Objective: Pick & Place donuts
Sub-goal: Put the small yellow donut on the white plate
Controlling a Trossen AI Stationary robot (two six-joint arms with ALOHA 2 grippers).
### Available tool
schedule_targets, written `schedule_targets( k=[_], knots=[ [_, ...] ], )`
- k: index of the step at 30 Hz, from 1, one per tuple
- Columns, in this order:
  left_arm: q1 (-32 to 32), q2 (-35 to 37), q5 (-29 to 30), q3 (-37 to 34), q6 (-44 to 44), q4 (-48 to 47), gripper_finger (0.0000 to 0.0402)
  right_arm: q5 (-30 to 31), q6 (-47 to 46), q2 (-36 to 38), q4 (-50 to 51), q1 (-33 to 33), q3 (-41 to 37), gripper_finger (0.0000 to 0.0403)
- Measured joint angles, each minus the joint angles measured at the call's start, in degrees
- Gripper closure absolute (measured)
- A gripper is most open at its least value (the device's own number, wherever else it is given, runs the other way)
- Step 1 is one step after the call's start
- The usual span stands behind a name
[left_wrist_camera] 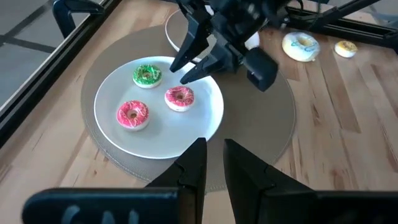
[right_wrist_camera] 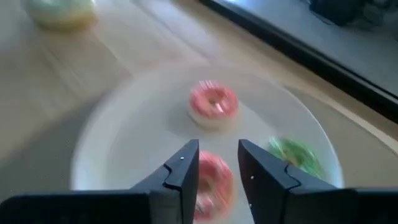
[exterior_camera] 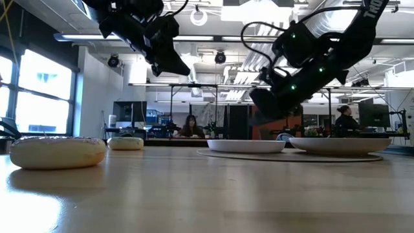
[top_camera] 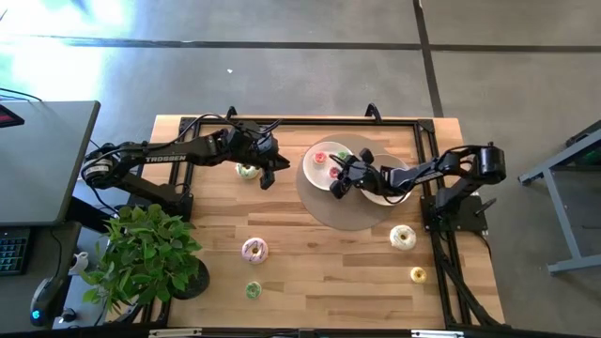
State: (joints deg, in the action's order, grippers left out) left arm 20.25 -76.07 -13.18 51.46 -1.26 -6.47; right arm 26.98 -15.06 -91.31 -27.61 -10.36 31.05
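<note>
Three donuts on plate [left_wrist_camera: 118,134]: green [left_wrist_camera: 147,75], red [left_wrist_camera: 132,114], pink [left_wrist_camera: 179,98]. Right tool [right_wrist_camera: 217,163] over plate, fingers slightly apart, empty. Left tool [left_wrist_camera: 212,163] near plate, narrowly open, empty. Five donuts left on table [top_camera: 319,272], incl. white [top_camera: 403,237], yellow [top_camera: 418,274].

- Left arm — reaches in from the left, tool [top_camera: 269,176] raised, fingers [left_wrist_camera: 193,165] slightly parted, nothing between.
- Right arm — stretches leftward, tool [top_camera: 339,179] hovering, fingers [right_wrist_camera: 183,168] parted, nothing held.
</note>
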Motion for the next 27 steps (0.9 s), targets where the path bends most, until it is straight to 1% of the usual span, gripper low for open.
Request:
schedule_targets(
  k=[2, 4, 7, 9, 11, 13, 15, 18, 20, 22, 23, 24, 27],
  knots=[
    [0.0, 0.0, -0.01, 0.0, 0.0, -0.45, 0.0349, -3.66, 0.05, 0.0, -4.07, 0.35, 0.0, 0.0289],
    [0.0, 0.0, 0.01, 0.02, 0.0, -1.04, 0.0349, -8.57, 0.18, 0.0, -8.08, 1.11, 0.0, 0.0289],
    [0.0, 0.0, -0.01, 0.0, 0.0, -1.52, 0.0349, -14.56, 1.45, 0.0, -11.24, 2.93, 0.15, 0.0289],
    [0.0, 0.0, -0.01, 0.0, 0.0, -1.46, 0.0349, -17.56, 1.5, 0.16, -9.58, 4.58, 1.52, 0.0289],
    [0.0, 0.0, -0.01, 0.0, 0.0, -1.47, 0.0349, -20.32, 1.59, 0.69, -4.87, 6.55, 4.3, 0.0289],
    [0.0, 0.0, -0.01, 0.0, 0.03, -1.43, 0.0349, -20.85, 1.94, 1.48, 2.58, 8.76, 8.51, 0.0289],
    [0.0, 0.0, 0.05, 0.0, 0.04, -0.96, 0.0349, -20.49, 3.47, 1.86, 13.78, 10.91, 14.13, 0.0289],
    [0.0, 0.0, 0.21, 0.0, 0.22, -0.68, 0.0349, -18.37, 3.88, 1.86, 35.39, 14.03, 24.18, 0.0289],
    [0.0, 0.0, 0.23, 0.0, 0.33, -1.05, 0.0349, -18.16, 1.98, 1.74, 50.32, 15.81, 30.06, 0.0289],
    [0.0, 0.0, 0.19, 0.0, 0.4, -1.08, 0.0349, -19.67, -2.86, 1.73, 63.91, 17.76, 34.52, 0.0289],
    [0.0, 0.0, 0.19, 0.0, 0.38, -1.11, 0.0349, -20.88, -6.81, 1.73, 69.64, 18.85, 35.88, 0.0289],
    [0.0, 0.0, 0.19, 0.02, 0.38, -1.1, 0.0349, -22.59, -11.24, 1.73, 73.93, 20.04, 36.76, 0.0289],
    [0.0, 0.0, 0.19, 0.0, 0.36, -1.21, 0.0349, -29.28, -24.66, 1.69, 81.3, 23.63, 36.53, 0.0289]
  ],
)
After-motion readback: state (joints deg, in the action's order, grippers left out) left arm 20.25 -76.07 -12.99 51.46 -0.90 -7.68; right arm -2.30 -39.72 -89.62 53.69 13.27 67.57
